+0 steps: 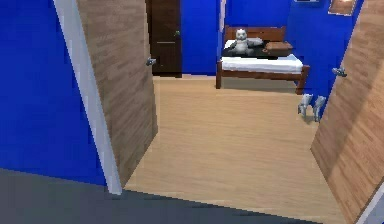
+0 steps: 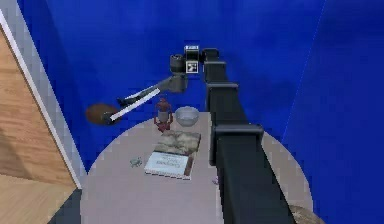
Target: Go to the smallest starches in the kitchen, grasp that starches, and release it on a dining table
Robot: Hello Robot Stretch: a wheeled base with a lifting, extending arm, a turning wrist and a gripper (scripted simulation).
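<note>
In the arm side view my arm reaches out over a round grey table. The gripper points toward the view's left, past the table's far edge. A brown rounded lump hangs at its finger end against the blue wall, clear of the tabletop, so the gripper holds it. On the table stand a small red bottle-like thing and a pale bowl. A book lies flat nearer the front.
The forward view looks through a doorway onto a wooden floor. An open wooden door stands on the left and another on the right. At the far wall are a bed with a teddy bear and a dark door.
</note>
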